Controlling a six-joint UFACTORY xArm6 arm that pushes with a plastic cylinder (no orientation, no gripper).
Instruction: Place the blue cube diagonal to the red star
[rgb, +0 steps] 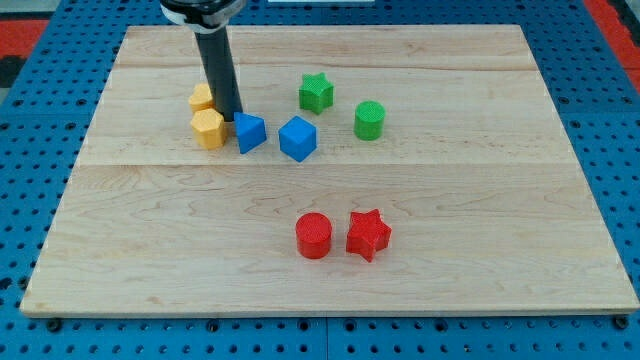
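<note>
A robotics lab bench: a wooden board (330, 190) lies on a blue perforated mounting plate (30, 110), with small printed blocks.

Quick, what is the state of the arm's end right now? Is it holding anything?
My tip: a bare rod with no jaws, holding nothing. It sits between the yellow blocks and the blue triangular block, left of the blue cube.

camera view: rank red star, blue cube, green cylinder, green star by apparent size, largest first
1. red star, though it lies nearest the view's bottom, so nearness may inflate it.
2. blue cube.
3. green cylinder and green star: they look about alike, so I won't rank them.
</note>
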